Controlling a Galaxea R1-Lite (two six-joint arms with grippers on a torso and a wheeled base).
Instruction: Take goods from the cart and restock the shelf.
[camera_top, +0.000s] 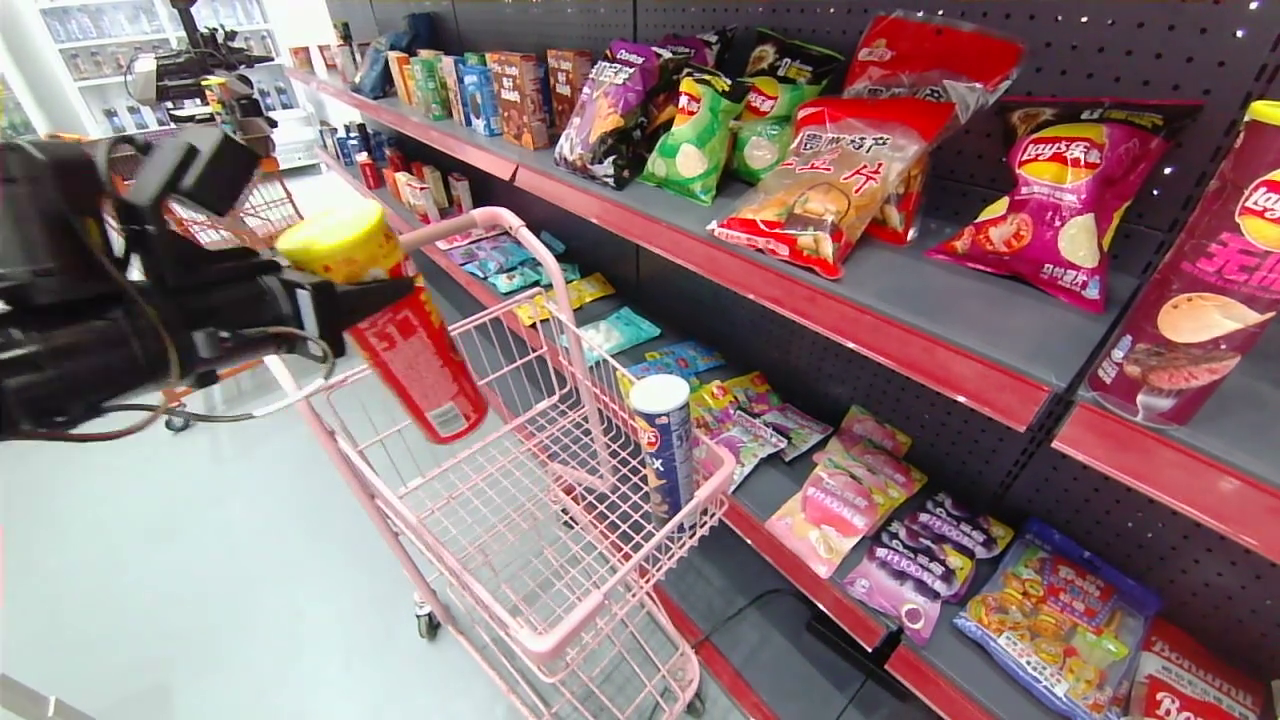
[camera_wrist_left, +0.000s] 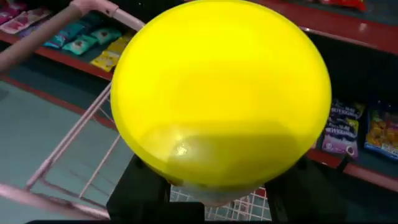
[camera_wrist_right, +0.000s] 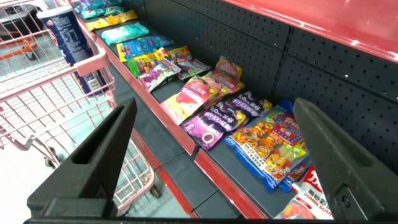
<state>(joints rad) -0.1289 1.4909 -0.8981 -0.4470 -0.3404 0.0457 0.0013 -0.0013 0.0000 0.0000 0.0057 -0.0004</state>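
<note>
Red chip can (camera_top: 420, 360) with yellow lid tilts in the left tool's (camera_top: 370, 292) clenched grasp above the pink cart's (camera_top: 590, 625) handle edge; the right tool (camera_wrist_right: 216, 106) hangs released beside the lower shelf (camera_wrist_right: 152, 127).

Black arm (camera_top: 80, 300), grey cable (camera_top: 255, 411), black right gripper (camera_wrist_right: 214, 155)

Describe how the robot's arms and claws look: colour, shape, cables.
The left arm is black, built of blocky housings, with a thin pale cable looping under it. The left claw is black too. The right claw has two broad, matte black fingers that taper to wedge tips.
</note>
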